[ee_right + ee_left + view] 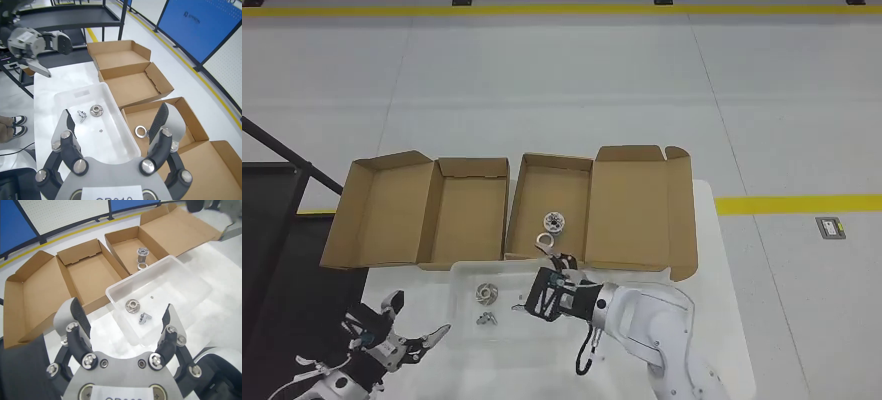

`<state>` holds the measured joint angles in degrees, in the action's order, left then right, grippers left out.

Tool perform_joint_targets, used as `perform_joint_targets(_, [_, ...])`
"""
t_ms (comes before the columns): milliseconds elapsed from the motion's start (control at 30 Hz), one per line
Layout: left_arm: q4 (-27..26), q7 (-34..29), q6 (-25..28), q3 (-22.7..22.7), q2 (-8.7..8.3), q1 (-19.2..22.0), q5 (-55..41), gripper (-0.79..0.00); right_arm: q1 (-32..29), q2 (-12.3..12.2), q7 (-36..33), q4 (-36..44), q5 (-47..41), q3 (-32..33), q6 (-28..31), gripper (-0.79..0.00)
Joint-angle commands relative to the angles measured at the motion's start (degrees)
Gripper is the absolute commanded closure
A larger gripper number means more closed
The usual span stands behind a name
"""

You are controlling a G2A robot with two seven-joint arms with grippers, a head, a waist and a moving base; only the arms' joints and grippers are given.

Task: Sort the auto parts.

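Our right jaws hang spread and empty over the tray's (pixel 105 91) rim, beside the right box (pixel 189 113) holding a ring (pixel 140 131) and slotted nut (pixel 142 252). Our left jaws, also spread and empty, sit off the tray's left end. A flanged hub (pixel 96 110) and bracket (pixel 81 115) lie near each other, apart, inside the tray. The print on the wrist label (pixel 113 193) is cut off.
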<state>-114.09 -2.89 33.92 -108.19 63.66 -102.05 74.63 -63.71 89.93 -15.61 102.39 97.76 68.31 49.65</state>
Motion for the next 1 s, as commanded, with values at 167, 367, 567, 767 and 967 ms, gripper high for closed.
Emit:
perform_joint_targets(167, [-10.3, -17.5, -0.2, 3.9, -0.65, 3.4, 10.8, -0.785, -8.3, -3.6, 14.9, 6.8, 10.5, 4.2, 8.4, -0.785])
perform_joint_targets(367, [-12.2, -26.9, 1.8, 8.8, -1.02, 7.5, 17.3, -0.785, -12.3, -6.6, 24.3, 8.9, 19.2, 4.7, 8.4, -0.785])
perform_joint_targets(567, [-12.2, -26.9, 1.8, 8.8, -1.02, 7.5, 17.3, -0.785, -12.3, -6.6, 24.3, 8.9, 19.2, 4.7, 8.4, -0.785])
perform_joint_targets(767, [-12.1, -26.9, 2.6, 9.5, -1.10, 7.3, 18.8, -0.785, -12.3, -6.6, 24.3, 8.9, 19.2, 4.7, 8.4, -0.785])
perform_joint_targets(967, [-10.3, -29.7, 10.5, 13.6, -1.76, 11.5, 24.4, -0.785, -12.3, -6.6, 24.3, 8.9, 19.2, 4.7, 8.4, -0.785])
